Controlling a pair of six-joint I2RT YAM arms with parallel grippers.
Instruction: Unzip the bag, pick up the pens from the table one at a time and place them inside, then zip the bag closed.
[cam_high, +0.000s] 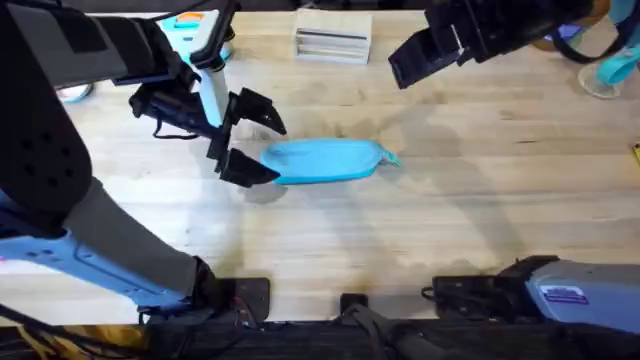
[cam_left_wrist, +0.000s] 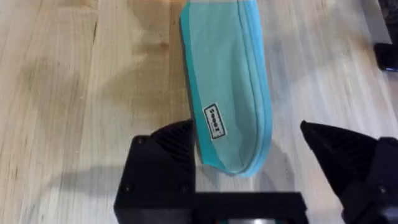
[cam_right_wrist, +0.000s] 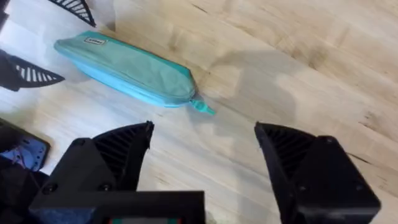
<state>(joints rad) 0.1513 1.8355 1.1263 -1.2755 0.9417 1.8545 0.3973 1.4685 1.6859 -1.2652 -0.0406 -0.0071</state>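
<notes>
The turquoise bag (cam_high: 325, 160) lies flat on the wooden table (cam_high: 480, 200), its long side running left to right. Its zipper looks closed, with the pull tab (cam_high: 390, 157) at its right end. My left gripper (cam_high: 268, 145) is open, low over the table, its fingers straddling the bag's left end (cam_left_wrist: 230, 93) without pinching it. My right gripper (cam_high: 415, 58) hangs open and empty high above the far side, looking down on the bag (cam_right_wrist: 130, 68) and tab (cam_right_wrist: 202, 107). A yellow sliver (cam_high: 636, 151) at the table's right edge may be one of the pens; I cannot tell.
A white box (cam_high: 333, 42) stands at the back centre. A turquoise toy with an orange top (cam_high: 195, 28) sits at the back left behind the left arm. Turquoise objects (cam_high: 612, 70) crowd the back right corner. Bare wood stretches right of the bag.
</notes>
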